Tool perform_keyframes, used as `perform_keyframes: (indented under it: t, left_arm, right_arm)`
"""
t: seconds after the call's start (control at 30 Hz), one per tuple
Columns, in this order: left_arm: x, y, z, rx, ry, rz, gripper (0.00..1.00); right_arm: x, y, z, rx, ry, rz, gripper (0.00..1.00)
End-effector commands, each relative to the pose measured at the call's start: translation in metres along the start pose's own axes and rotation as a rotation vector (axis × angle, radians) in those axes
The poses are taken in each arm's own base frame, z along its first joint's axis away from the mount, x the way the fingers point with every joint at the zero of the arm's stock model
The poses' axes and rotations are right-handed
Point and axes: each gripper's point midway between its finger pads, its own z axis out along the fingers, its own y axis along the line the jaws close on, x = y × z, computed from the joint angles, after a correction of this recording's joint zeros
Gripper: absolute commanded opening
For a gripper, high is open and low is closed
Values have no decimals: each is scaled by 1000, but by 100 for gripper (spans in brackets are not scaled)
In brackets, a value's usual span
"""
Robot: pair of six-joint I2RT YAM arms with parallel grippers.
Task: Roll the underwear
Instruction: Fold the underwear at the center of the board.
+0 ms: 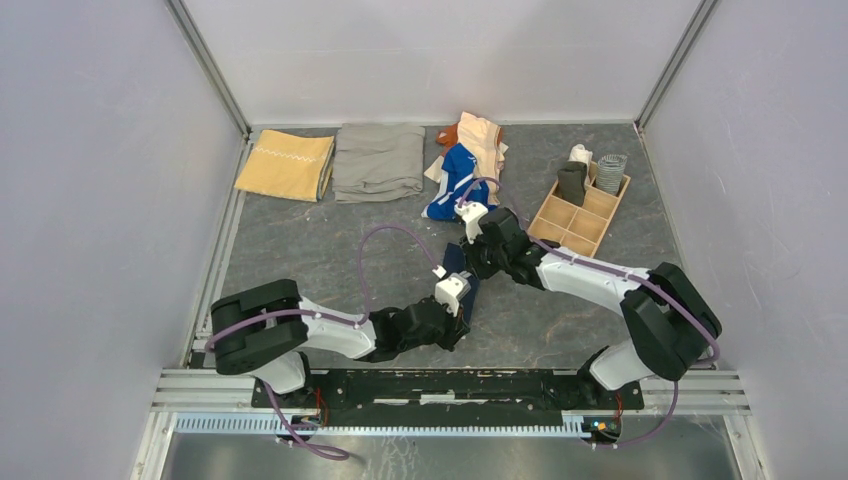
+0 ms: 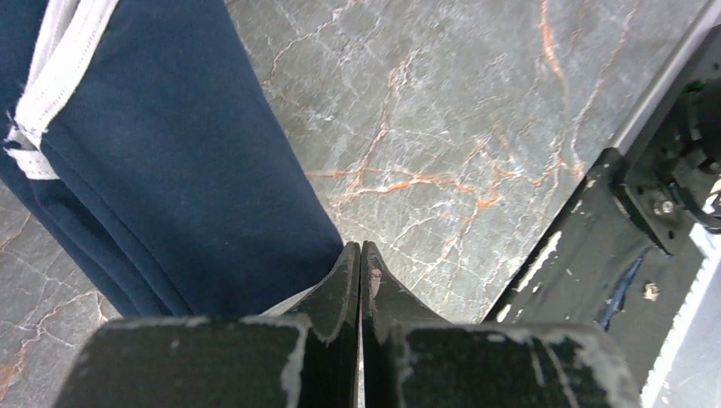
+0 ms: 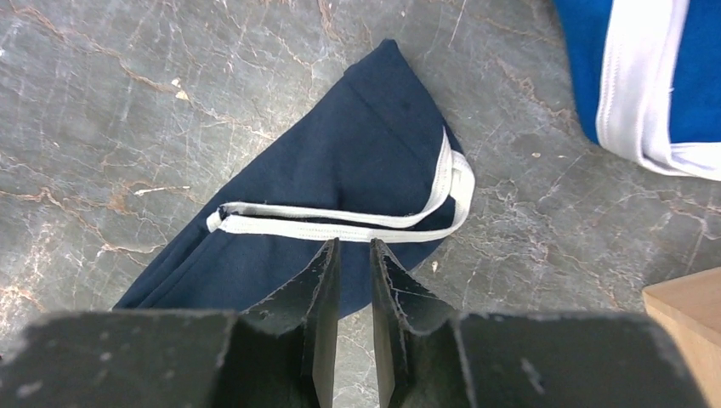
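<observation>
Navy underwear with white trim [image 1: 461, 270] lies flat on the marbled table between my two arms. In the right wrist view the navy underwear [image 3: 357, 161] is folded to a narrow wedge, white trim across its near side. My right gripper [image 3: 350, 245] hovers over its near edge, jaws a narrow gap apart with nothing between them. In the left wrist view the navy underwear [image 2: 170, 170] fills the left side. My left gripper [image 2: 361, 248] is shut and empty, tips at the cloth's edge. Bright blue underwear [image 1: 455, 185] and a peach piece [image 1: 482, 140] lie piled behind.
A wooden divided box [image 1: 585, 215] at the right holds three rolled cloths [image 1: 572, 183]. A folded mustard cloth [image 1: 287, 165] and a folded grey cloth [image 1: 378, 160] lie at the back left. The box's corner [image 3: 684, 323] shows close to my right gripper.
</observation>
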Motion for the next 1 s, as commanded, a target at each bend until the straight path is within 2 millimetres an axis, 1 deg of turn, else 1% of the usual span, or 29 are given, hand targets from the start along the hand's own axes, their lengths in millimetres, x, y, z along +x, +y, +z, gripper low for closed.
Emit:
perform_keyframes:
  t: [0.0,0.23,0.37,0.5,0.6,0.67,0.73,0.77,0.87,0.93,0.97]
  left_arm:
    - [-5,5,7,-20,-46,52,2]
    - [17,13,3,-20,0,34,2]
    - [22,13,0,-8,6,15,2]
    - [26,12,-1,3,14,5,2]
    - [27,10,-2,14,17,4,2]
    - [19,7,-5,21,5,12,2]
    - [4,1,-9,24,-20,26,2]
    - [-6,-3,-11,25,-32,37,2]
    - [-37,-13,-20,18,-66,70,3]
    - [-59,-22,-29,24,-101,78,7]
    - [-72,-25,-38,28,-134,73,10]
  right_arm:
    - [4,2,11,-20,10,18,24]
    - [30,-9,25,36,97,29,21]
    - [39,-14,32,59,132,30,21]
    - [42,-20,38,92,154,24,21]
    - [36,-26,35,131,151,20,22]
    - [25,-24,26,124,104,8,25]
    - [9,-22,12,111,33,-16,28]
    - [-2,-19,3,102,-17,-27,30]
    - [-37,-17,-32,105,-188,-52,33]
    - [-58,-22,-59,146,-298,-49,34]
    - [-64,-27,-72,175,-341,-42,34]
